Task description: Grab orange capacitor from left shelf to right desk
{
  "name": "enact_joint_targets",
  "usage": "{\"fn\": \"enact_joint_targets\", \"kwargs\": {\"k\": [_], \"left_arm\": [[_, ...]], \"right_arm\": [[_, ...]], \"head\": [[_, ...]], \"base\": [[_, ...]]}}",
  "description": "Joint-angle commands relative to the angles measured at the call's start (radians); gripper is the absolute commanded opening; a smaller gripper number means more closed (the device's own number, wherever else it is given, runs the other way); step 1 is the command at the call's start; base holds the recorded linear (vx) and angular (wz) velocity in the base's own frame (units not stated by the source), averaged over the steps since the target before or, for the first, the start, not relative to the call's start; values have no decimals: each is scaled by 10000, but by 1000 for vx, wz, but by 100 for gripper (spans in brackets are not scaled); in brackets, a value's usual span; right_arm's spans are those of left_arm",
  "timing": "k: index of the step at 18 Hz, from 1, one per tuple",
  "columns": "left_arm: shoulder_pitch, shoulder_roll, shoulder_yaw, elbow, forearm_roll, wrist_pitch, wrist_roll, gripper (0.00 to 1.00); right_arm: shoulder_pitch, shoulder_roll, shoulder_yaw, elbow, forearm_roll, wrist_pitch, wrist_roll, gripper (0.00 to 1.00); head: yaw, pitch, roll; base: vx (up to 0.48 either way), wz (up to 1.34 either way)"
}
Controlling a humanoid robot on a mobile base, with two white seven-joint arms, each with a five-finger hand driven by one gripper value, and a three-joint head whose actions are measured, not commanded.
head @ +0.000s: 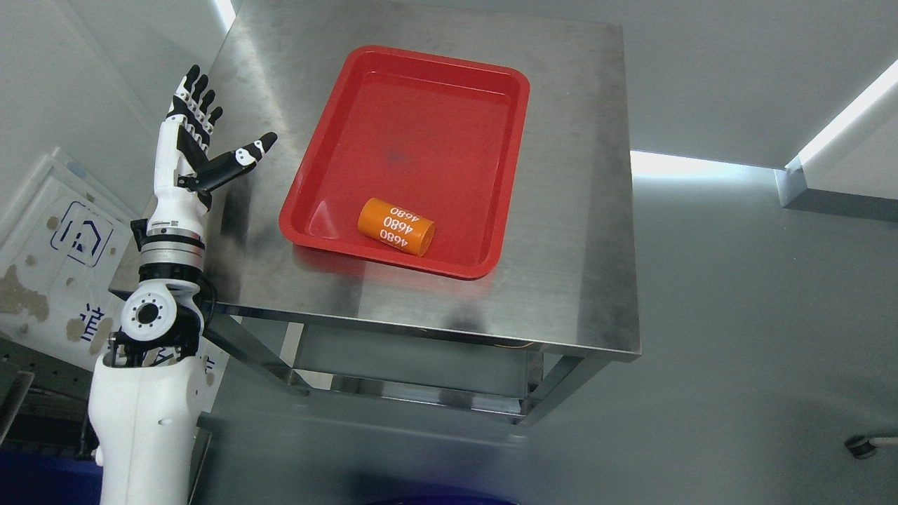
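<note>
An orange capacitor [396,226] with white "4680" print lies on its side in the near part of a red tray [491,175]. The tray sits on a steel table [575,231]. My left hand [210,133] is raised at the table's left edge, fingers spread, thumb pointing toward the tray, holding nothing. It is well left of the capacitor and apart from it. My right arm does not show.
A white board with blue markings [63,259] leans at the far left behind my left arm. The table has a lower shelf [421,365] under its top. Grey floor lies to the right of the table.
</note>
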Motion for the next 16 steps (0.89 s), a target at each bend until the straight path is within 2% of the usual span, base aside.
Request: {"fn": "enact_joint_targets", "kwargs": {"k": [1,11,16], "left_arm": [[362,142,497,-57,-104,-110,63,100],[562,-516,191,-42,-548,-34,32,100],[515,-563,99,-57,-671,-33,2,100]], "right_arm": [[-16,-175,-108,-338,46,-48,-3,100],[-16,-175,-108,-338,46,-48,-3,100],[-16,-175,-108,-338,46,-48,-3,100]], "head": [[0,0,0],[0,0,0],[0,0,0]], "base": [[0,0],[0,0],[0,2]]}}
